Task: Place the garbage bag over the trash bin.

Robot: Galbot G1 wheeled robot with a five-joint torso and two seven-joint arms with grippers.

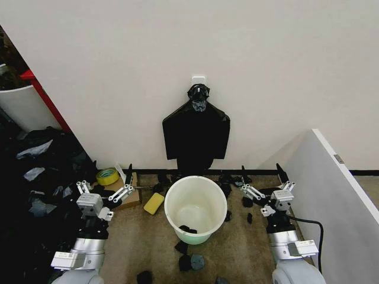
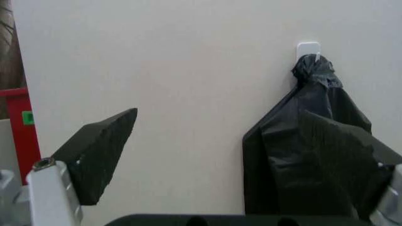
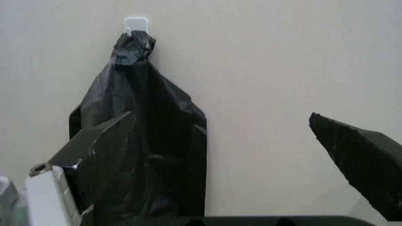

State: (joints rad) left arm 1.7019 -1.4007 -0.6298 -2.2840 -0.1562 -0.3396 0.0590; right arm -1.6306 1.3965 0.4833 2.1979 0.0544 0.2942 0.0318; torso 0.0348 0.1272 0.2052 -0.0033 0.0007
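The trash bin [image 1: 195, 208], round and cream-white with a pale green base, stands on the floor against the wall, with a few dark scraps inside. Above it the black garbage bag [image 1: 196, 133] hangs from a white wall hook [image 1: 198, 79]. My left gripper [image 1: 106, 180] is open, low and left of the bin. At the same height on the bin's other side, my right gripper [image 1: 262, 173] is open too. The left wrist view looks past the open left gripper [image 2: 220, 155] to the bag [image 2: 270, 160]. In the right wrist view, the open right gripper [image 3: 232, 160] frames the bag [image 3: 157, 141].
A yellow tape roll [image 1: 108, 176], a cardboard box [image 1: 127, 189] and a yellow sponge [image 1: 154, 203] lie left of the bin. Black scraps [image 1: 189, 260] litter the floor. A heap of dark bags [image 1: 41, 177] and a white tub [image 1: 23, 103] fill the left; a white partition [image 1: 331, 195] stands right.
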